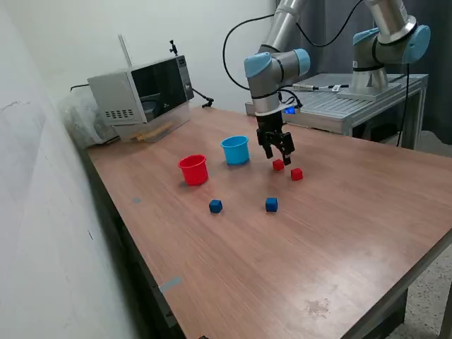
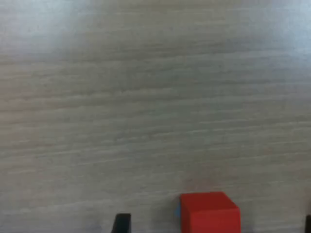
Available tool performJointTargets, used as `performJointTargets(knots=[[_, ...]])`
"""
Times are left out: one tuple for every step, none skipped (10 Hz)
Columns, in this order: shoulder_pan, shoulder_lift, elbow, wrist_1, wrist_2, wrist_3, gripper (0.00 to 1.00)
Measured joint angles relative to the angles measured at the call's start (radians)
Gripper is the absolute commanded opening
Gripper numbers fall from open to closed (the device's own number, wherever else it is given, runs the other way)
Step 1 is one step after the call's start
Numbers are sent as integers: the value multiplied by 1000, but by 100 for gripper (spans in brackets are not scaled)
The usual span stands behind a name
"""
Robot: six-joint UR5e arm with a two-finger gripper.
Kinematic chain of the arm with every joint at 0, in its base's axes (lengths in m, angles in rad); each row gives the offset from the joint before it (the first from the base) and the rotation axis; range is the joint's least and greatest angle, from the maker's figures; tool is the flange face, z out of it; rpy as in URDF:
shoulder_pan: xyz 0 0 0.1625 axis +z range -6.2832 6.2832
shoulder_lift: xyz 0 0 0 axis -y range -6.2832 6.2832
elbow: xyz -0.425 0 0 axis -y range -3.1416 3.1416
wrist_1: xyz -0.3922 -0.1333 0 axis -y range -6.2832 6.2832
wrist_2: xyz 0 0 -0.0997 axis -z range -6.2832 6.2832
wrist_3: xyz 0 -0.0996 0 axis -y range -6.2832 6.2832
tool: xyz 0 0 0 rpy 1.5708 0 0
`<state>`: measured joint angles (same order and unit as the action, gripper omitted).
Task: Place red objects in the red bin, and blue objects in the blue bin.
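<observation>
End effector (image 1: 278, 155): fingers spread apart, empty, pointing down just above one red cube (image 1: 278, 164). Cube: on counter (image 1: 339, 233), beside blue cup (image 1: 235, 150); no long axis.

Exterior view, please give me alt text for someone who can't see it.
A robot arm's hand hovers just above a red cube on a wooden table. A second red cube sits nearby, two blue cubes lie nearer the camera, and a red cup and light blue cup stand upright.
</observation>
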<state>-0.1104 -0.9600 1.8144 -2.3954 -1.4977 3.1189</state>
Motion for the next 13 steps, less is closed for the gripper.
performJointTargets(knots=[[0,7,-6,0,-1,-1,100],[0,11,-9,0,-1,-1,100],[0,15,-10,1,-3,-2,0],[0,17,-10,0,-5,-2,0],[0,18,-10,0,-8,-3,0],[0,18,-9,-1,-10,-6,0],[0,17,-8,-3,-16,-9,0],[0,14,-8,-7,-29,-11,0],[-5,2,-8,-9,-43,-12,0],[-13,-23,-8,-7,-54,-12,0],[-20,-59,-10,1,-60,-13,0],[-24,-96,-14,20,-63,-13,0],[-26,-126,-28,47,-64,-14,0]])
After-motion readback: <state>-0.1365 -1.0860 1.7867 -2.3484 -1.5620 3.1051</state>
